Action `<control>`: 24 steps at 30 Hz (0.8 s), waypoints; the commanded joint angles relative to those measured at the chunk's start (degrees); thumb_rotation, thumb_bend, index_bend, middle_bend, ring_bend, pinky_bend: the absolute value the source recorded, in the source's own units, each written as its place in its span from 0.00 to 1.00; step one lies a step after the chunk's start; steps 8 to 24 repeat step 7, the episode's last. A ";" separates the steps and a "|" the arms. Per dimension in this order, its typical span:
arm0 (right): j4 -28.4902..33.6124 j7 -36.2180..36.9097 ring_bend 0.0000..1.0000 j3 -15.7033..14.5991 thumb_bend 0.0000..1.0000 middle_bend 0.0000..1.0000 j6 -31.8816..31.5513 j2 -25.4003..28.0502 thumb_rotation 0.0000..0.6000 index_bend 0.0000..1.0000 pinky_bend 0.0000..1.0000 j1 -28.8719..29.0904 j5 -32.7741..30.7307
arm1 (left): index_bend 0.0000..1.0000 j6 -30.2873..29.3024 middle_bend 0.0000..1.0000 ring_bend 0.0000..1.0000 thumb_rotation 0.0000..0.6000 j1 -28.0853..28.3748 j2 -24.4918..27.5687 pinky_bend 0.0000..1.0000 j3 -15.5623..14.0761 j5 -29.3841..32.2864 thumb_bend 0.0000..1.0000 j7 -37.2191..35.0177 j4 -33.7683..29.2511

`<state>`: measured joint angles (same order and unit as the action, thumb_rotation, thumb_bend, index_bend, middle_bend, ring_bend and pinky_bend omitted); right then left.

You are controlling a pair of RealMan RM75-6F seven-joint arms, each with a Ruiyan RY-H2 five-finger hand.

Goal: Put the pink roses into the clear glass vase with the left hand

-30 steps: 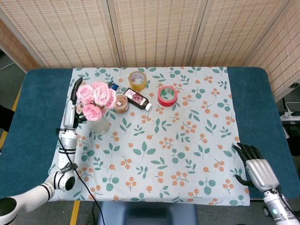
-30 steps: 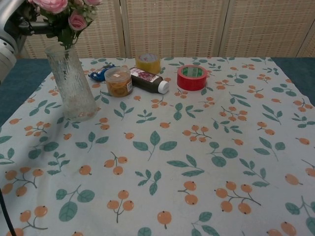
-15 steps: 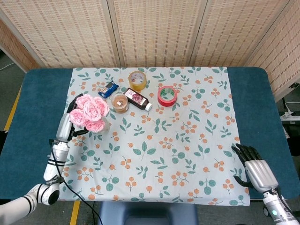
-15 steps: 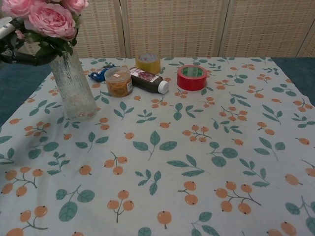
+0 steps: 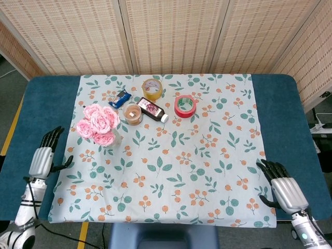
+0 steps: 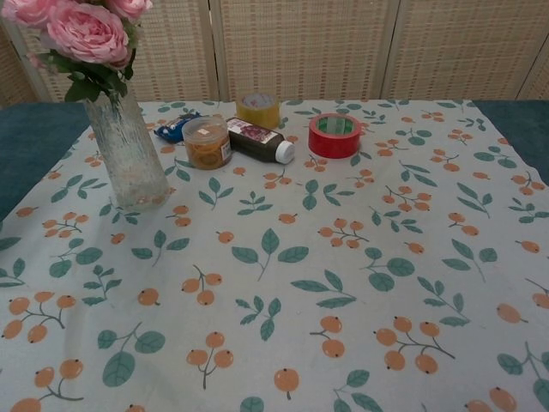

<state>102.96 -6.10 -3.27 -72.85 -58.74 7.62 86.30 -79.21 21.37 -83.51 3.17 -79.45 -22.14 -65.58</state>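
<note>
The pink roses (image 5: 97, 123) stand in the clear glass vase (image 6: 129, 153) at the left of the patterned cloth; in the chest view the blooms (image 6: 79, 30) rise above the vase rim. My left hand (image 5: 43, 158) hovers over the blue table edge, left of the vase and apart from it, fingers spread and holding nothing. My right hand (image 5: 284, 188) hovers near the cloth's front right corner, fingers apart and empty. Neither hand shows in the chest view.
Behind the vase lie a blue snack packet (image 5: 120, 98), a small round jar (image 5: 134, 114), a dark bottle on its side (image 5: 152, 109), a yellow tape roll (image 5: 152, 88) and a red tape roll (image 5: 185, 106). A woven screen (image 5: 171, 31) stands behind the table.
My left hand has let go of the rose stems and drawn back left and toward the front, away from the vase. The roses stay in the vase. The right hand has not moved.
</note>
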 commanded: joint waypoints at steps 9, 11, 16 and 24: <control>0.31 -1.28 0.00 -0.11 0.19 0.00 0.64 -0.39 1.00 0.00 0.00 0.08 -0.57 | 0.00 -10.17 0.00 0.00 1.00 -10.28 7.06 0.02 -8.38 -7.02 0.34 22.11 -9.87; 0.31 -1.28 0.00 -0.11 0.19 0.00 0.64 -0.39 1.00 0.00 0.00 0.08 -0.57 | 0.00 -10.17 0.00 0.00 1.00 -10.28 7.06 0.02 -8.38 -7.02 0.34 22.11 -9.87; 0.31 -1.28 0.00 -0.11 0.19 0.00 0.64 -0.39 1.00 0.00 0.00 0.08 -0.57 | 0.00 -10.17 0.00 0.00 1.00 -10.28 7.06 0.02 -8.38 -7.02 0.34 22.11 -9.87; 0.31 -1.28 0.00 -0.11 0.19 0.00 0.64 -0.39 1.00 0.00 0.00 0.08 -0.57 | 0.00 -10.17 0.00 0.00 1.00 -10.28 7.06 0.02 -8.38 -7.02 0.34 22.11 -9.87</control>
